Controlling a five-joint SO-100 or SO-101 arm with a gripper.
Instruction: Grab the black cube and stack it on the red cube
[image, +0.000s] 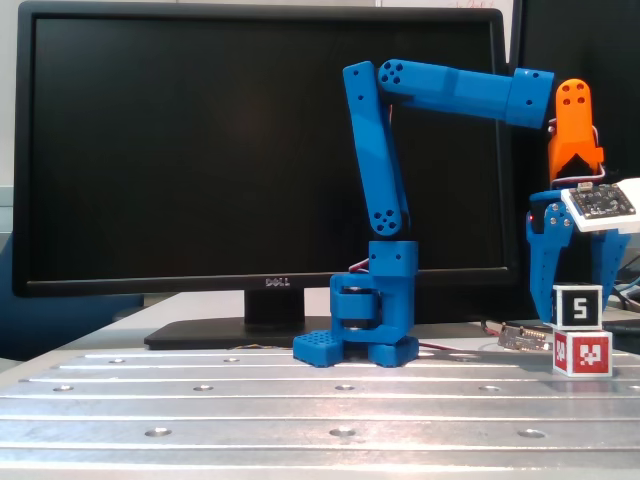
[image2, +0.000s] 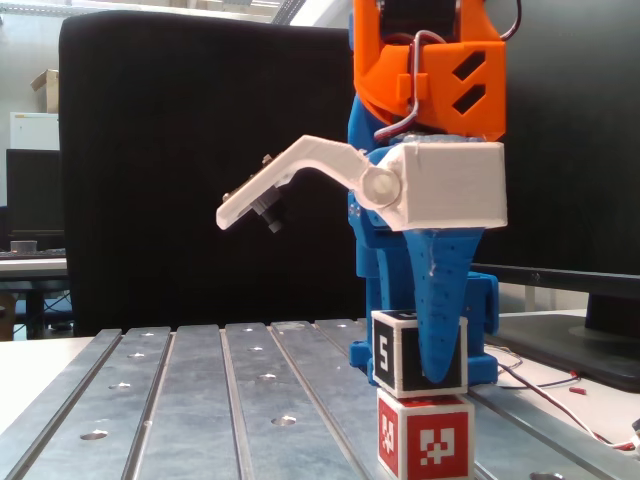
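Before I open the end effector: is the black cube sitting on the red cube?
Yes, in a fixed view the black cube rests directly on top of the red cube, with no gap visible between them.

The black cube sits on the red cube, between the fingers.

I saw the black cube sitting upright on top of the red cube, the two squarely aligned as one small stack. The black cube had white edges and black faces, each visible face carrying a white numeral 5. The red cube beneath it rested flat on the grooved metal tabletop, its red panels bearing a white pixel-like marker pattern. In a fixed view the stack stood near the tabletop's right edge, toward its back.
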